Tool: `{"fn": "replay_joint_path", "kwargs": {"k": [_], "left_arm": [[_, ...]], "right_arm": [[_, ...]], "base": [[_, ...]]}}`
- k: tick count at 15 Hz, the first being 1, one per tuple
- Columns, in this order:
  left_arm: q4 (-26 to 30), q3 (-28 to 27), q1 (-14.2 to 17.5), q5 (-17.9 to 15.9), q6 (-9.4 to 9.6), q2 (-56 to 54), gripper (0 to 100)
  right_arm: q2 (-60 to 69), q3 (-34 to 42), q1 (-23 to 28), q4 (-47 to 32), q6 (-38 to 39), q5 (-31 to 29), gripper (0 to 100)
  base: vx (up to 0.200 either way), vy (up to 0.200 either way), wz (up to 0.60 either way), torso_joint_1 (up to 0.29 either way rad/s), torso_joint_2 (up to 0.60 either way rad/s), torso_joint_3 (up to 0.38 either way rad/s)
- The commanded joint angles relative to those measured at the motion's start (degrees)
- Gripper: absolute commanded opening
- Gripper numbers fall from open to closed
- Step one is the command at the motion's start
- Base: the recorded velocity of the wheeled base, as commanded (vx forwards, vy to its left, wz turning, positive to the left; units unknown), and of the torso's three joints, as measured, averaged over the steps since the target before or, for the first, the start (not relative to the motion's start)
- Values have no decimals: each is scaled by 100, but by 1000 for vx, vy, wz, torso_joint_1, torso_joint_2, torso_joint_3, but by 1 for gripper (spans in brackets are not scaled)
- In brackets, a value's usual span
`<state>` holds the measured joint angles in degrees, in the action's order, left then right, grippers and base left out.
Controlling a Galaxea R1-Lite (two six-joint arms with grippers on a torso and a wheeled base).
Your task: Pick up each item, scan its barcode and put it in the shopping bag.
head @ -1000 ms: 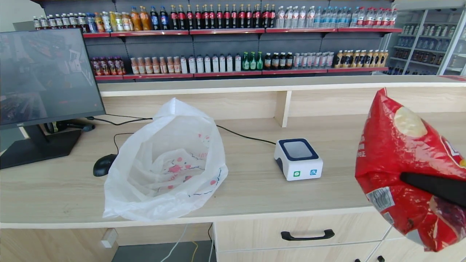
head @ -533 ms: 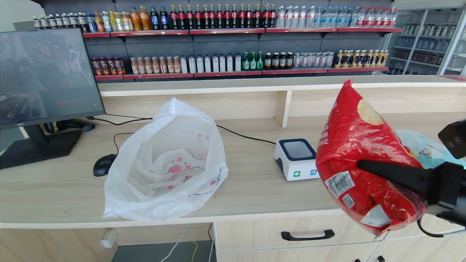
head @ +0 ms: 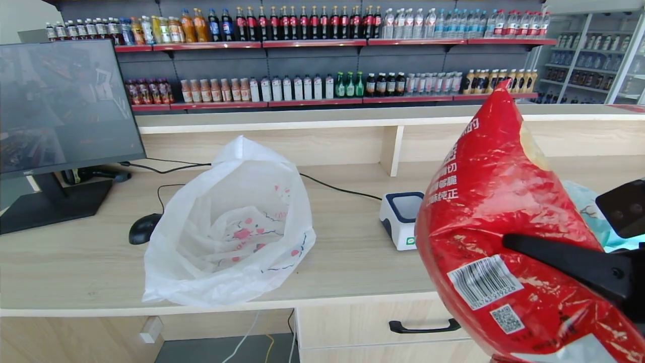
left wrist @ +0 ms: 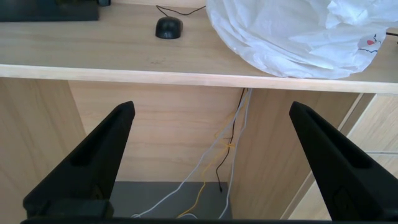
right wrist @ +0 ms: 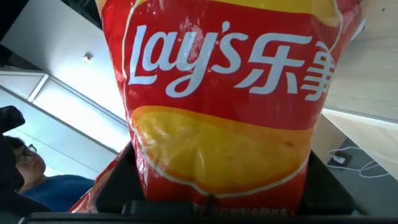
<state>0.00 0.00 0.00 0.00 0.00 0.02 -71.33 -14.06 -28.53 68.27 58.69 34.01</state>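
Right gripper (head: 524, 249) pinches crinkly red foil chips (head: 484, 201), at four o'clock of boxy white scanner (head: 398, 214); left gripper (left wrist: 211, 107) spread; floppy translucent plastic bag (head: 237, 222) at nine.

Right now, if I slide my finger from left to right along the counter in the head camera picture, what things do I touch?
monitor → computer mouse → shopping bag → scanner → red chip bag, held up in the right gripper
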Motion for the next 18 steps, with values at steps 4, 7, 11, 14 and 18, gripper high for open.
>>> {"fn": "replay_joint_path", "kwargs": {"k": [4, 7, 11, 14, 18], "left_arm": [[0, 0, 0, 0, 0, -2, 100], [0, 0, 9, 0, 0, -2, 100], [0, 0, 0, 0, 0, -2, 100], [0, 0, 0, 0, 0, -2, 100], [0, 0, 0, 0, 0, -2, 100]], "right_arm": [[-567, -27, -391, 855, 319, 0, 0], [-1208, -291, -382, 1778, 565, 0, 0], [-1278, -502, -382, 2085, 1040, 0, 0], [-1305, -721, -399, 2085, 1040, 0, 0], [-1199, -748, -698, 2085, 1004, 0, 0]], "base": [[0, 0, 0, 0, 0, 0], [0, 0, 0, 0, 0, 0], [0, 0, 0, 0, 0, 0], [0, 0, 0, 0, 0, 0], [0, 0, 0, 0, 0, 0]]}}
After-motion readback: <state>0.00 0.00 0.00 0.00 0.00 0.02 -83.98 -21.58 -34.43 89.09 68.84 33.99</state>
